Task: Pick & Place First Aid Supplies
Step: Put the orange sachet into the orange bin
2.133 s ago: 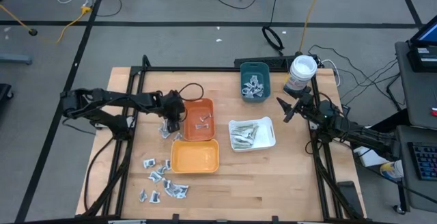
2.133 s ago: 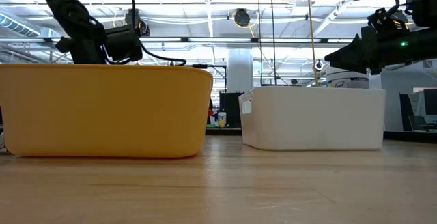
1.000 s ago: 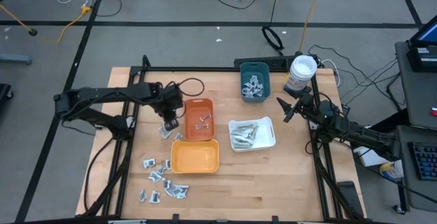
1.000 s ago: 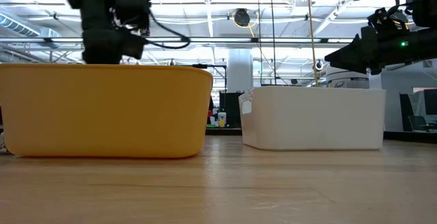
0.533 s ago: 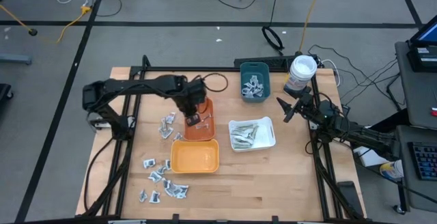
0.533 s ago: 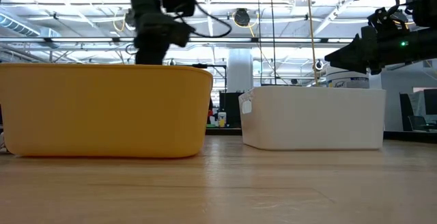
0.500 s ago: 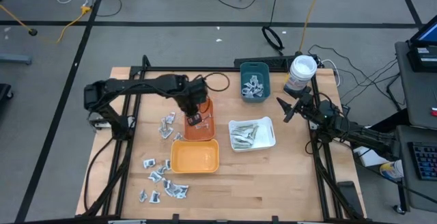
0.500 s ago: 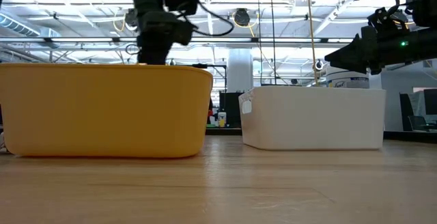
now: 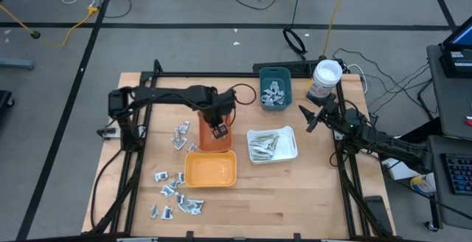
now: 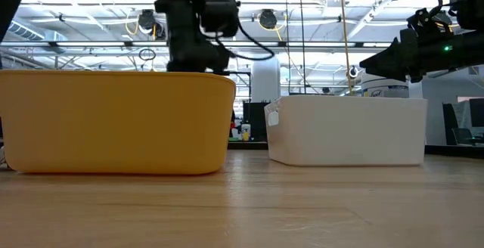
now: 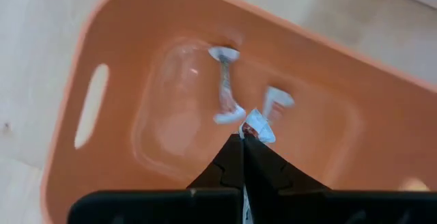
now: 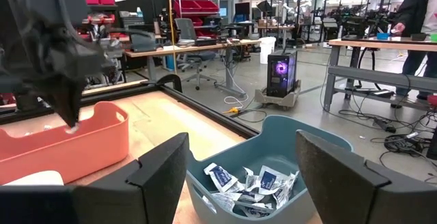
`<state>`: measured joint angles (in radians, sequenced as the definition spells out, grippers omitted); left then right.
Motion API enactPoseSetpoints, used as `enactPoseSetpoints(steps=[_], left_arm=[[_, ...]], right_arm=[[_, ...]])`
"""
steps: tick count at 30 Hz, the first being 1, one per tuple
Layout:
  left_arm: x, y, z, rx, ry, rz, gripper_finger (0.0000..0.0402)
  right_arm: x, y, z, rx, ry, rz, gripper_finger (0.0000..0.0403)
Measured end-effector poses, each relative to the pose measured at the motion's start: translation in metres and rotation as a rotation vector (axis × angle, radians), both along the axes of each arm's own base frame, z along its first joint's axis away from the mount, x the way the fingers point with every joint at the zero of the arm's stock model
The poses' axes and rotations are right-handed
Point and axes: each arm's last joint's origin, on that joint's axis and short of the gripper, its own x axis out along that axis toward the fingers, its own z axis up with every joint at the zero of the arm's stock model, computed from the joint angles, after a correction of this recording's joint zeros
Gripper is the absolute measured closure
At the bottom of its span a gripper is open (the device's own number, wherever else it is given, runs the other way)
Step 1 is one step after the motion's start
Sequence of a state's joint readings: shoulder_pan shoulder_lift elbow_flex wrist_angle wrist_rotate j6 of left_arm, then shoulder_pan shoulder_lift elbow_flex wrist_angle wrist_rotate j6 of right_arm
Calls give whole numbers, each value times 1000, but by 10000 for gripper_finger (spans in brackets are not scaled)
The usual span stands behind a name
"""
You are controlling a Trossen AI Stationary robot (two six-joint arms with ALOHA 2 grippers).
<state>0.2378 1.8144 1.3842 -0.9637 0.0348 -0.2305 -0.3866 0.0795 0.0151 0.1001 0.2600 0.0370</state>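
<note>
Packet (image 11: 257,124): pinched at the tip of the left gripper (image 11: 242,139), over the orange tray (image 11: 136,53).
Right gripper (image 12: 242,176): fingers spread, idle beside the teal tray (image 12: 321,138).
Risk: thin packet may cling to a finger on release, or flutter past the rim.

Bright overhead light, soft-focus wrist close-up

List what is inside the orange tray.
The orange tray holds two white packets on its floor. The left gripper, shut on a third packet, hangs over it and hides part of the floor.
</note>
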Motion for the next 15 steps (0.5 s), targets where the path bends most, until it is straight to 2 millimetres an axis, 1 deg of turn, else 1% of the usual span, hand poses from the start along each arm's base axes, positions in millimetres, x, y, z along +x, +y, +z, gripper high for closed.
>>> enactPoseSetpoints(steps=[5,8,11,15], left_arm=[[9,1,-19,27,34,39,401],[11,1,-22,36,42,79,399],[11,1,-22,20,33,103,383],[11,0,-22,3,29,142,340]], right_arm=[[0,0,0,0,0,0,140],[0,0,0,0,0,0,140],[0,0,0,0,0,0,140],[0,0,0,0,1,0,140]])
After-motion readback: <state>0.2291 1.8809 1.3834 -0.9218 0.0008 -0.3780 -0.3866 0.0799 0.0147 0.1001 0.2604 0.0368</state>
